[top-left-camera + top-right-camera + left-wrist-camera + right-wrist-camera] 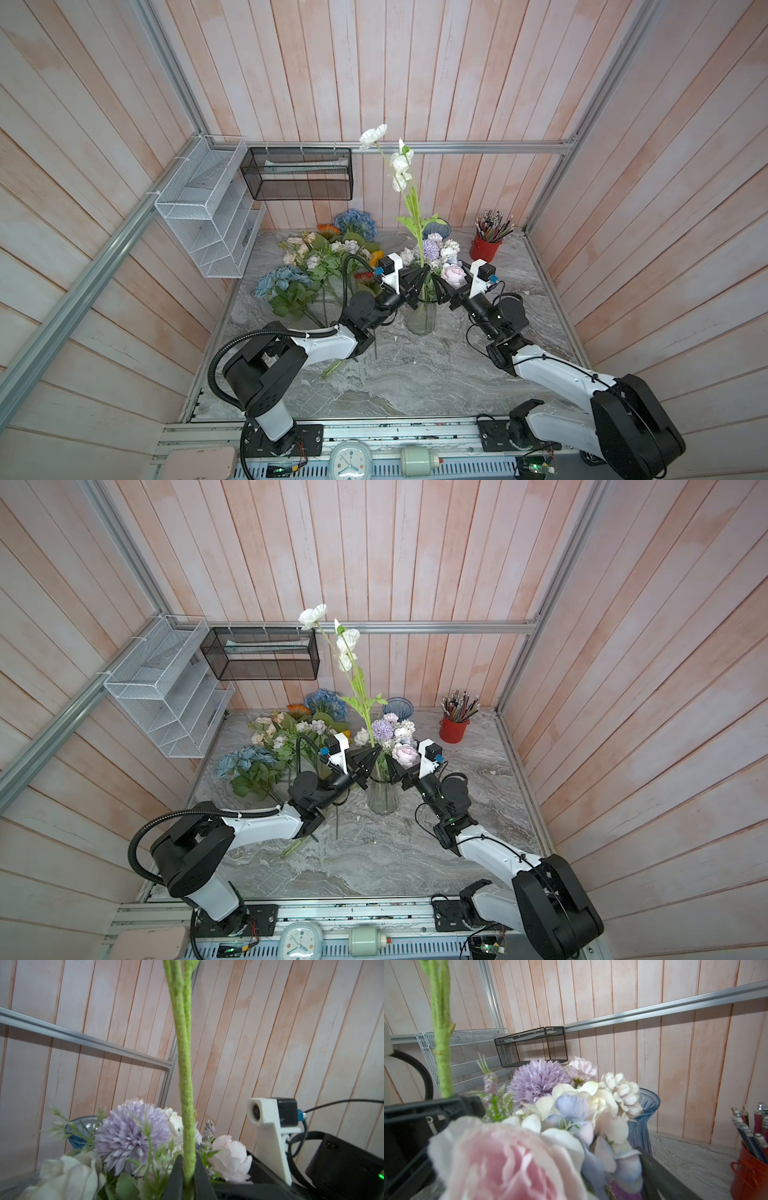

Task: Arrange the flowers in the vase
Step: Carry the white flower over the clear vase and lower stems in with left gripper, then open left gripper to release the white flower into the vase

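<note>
Left gripper (420, 275): narrow, I read its fingers (176, 1178) pinched on the green stem of the tall white poppy (401, 166). The poppy stands near upright, its stem running down among the lilac and pale blooms in the glass vase (420, 320). Right gripper (444, 289): spread wide just beside the vase mouth, pink bloom (500, 1159) between its fingers; contact I cannot tell. Loose flowers (316, 266) lie heaped at back left of the marble table (415, 382)
</note>
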Available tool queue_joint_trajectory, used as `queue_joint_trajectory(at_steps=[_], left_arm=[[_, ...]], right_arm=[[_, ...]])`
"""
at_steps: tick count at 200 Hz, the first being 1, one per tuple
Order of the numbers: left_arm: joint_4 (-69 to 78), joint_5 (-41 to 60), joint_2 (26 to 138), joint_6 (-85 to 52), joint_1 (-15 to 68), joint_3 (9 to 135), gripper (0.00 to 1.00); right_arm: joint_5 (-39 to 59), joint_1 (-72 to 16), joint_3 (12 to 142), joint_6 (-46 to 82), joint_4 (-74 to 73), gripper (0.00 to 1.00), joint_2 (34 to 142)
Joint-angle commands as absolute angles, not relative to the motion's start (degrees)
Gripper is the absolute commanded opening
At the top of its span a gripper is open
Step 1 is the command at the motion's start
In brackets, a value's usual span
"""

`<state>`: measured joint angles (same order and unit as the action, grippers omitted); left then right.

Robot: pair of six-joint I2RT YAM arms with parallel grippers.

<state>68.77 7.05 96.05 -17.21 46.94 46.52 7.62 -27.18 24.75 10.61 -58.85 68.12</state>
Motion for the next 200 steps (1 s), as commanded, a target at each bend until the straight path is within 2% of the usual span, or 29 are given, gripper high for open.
queue_joint_trajectory(at_steps=[1,47,66,89,172,200], left_arm=[[65.5,6.4,95.1,-16.3,47.7,43.9,0.25],[61.1,6.1,92.9,-15.7,47.8,43.5,0.64],[58.7,5.9,91.1,-15.6,47.9,43.7,0.77],[53.3,5.6,87.5,-15.4,47.9,43.9,1.00],[19.1,3.6,68.7,-12.3,47.9,41.7,1.00],[15.2,4.6,65.3,-10.9,47.9,39.6,1.00]], right_arm=[[7.9,-26.9,23.7,11.5,-60.7,0.98,67.1],[8.3,-27.0,23.9,11.4,-59.6,0.98,66.9],[8.9,-26.9,23.8,11.5,-58.9,0.97,66.4],[9.1,-27.0,23.6,11.3,-57.6,0.97,65.6],[9.0,-27.0,23.3,11.5,-56.5,0.97,64.8],[9.4,-26.9,23.4,11.4,-55.6,0.97,64.6]])
